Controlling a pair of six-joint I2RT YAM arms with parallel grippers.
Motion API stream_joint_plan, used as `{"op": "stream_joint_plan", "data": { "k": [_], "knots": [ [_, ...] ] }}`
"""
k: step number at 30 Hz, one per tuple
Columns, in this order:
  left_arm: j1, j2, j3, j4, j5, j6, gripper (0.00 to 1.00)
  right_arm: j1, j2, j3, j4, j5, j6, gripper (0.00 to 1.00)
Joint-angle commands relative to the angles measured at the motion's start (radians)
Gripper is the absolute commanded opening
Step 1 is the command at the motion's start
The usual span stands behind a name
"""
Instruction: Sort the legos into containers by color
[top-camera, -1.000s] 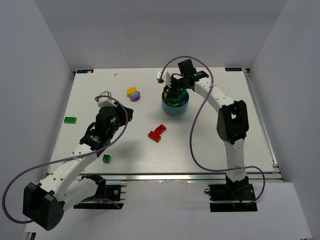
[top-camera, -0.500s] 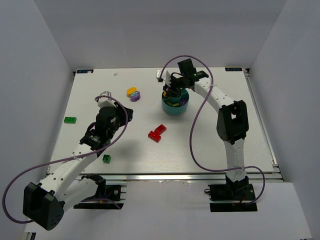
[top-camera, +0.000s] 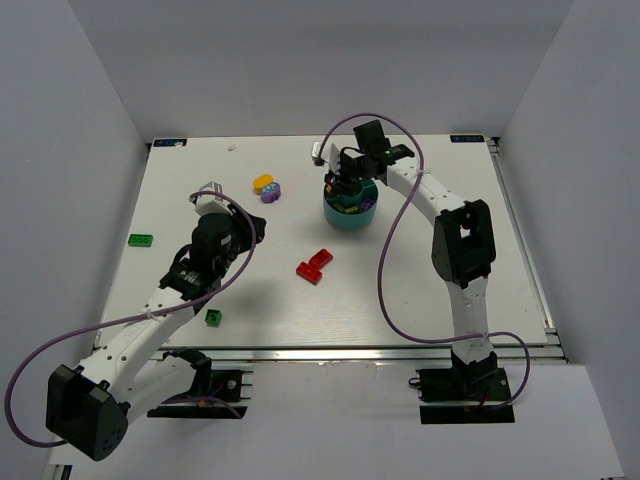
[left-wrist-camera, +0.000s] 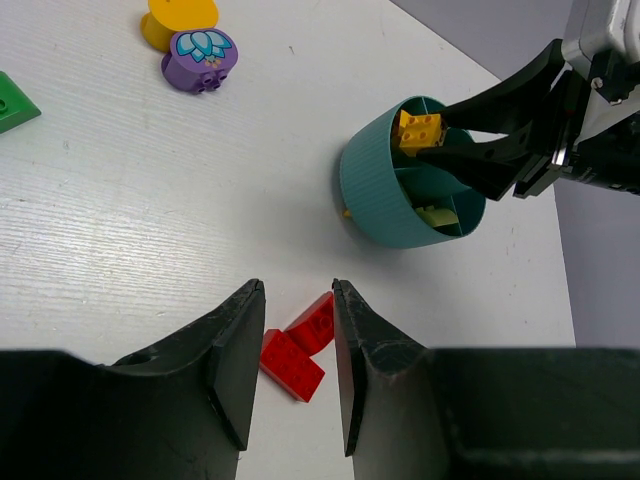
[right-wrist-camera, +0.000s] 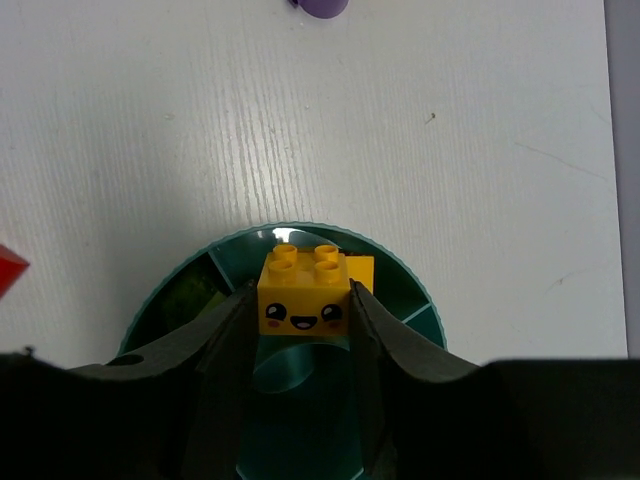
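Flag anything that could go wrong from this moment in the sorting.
1. The right gripper holds the yellow brick at the left edge of the teal dish; released there, it may land outside instead of with the yellow one.
2. The open left gripper hangs above two touching red bricks; closing on one could nudge the other away.

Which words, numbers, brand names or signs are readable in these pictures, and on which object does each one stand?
No word, number or brand can be read in any view.
Smiling face, printed, without letters: on the yellow brick.
Flower picture, without letters: on the purple piece.
Two small dark labels at the far corners of the table: too small to read.
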Motion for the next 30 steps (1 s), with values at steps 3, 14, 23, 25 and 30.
{"op": "stream_joint_plan", "data": {
  "k": [3,14,23,25,30],
  "knots": [
    [0.007,-0.002,0.005,0.005,-0.006,0.0,0.44,0.007,0.001,-0.018,0.013,0.003,0.001,0.64],
    [0.008,0.008,0.021,0.015,-0.005,0.004,0.44,-0.01,-0.03,0.102,-0.009,-0.063,0.102,0.77],
    [0.011,0.034,0.032,0.041,0.005,0.003,0.44,-0.053,-0.11,0.103,0.096,-0.065,0.28,0.6],
    [0.011,0.045,0.039,0.044,0.014,0.006,0.44,-0.054,-0.102,0.085,0.067,-0.061,0.257,0.58],
    [0.013,0.038,0.044,0.034,0.012,0.014,0.44,-0.054,-0.079,0.073,-0.002,-0.086,0.221,0.67]
  ]
}}
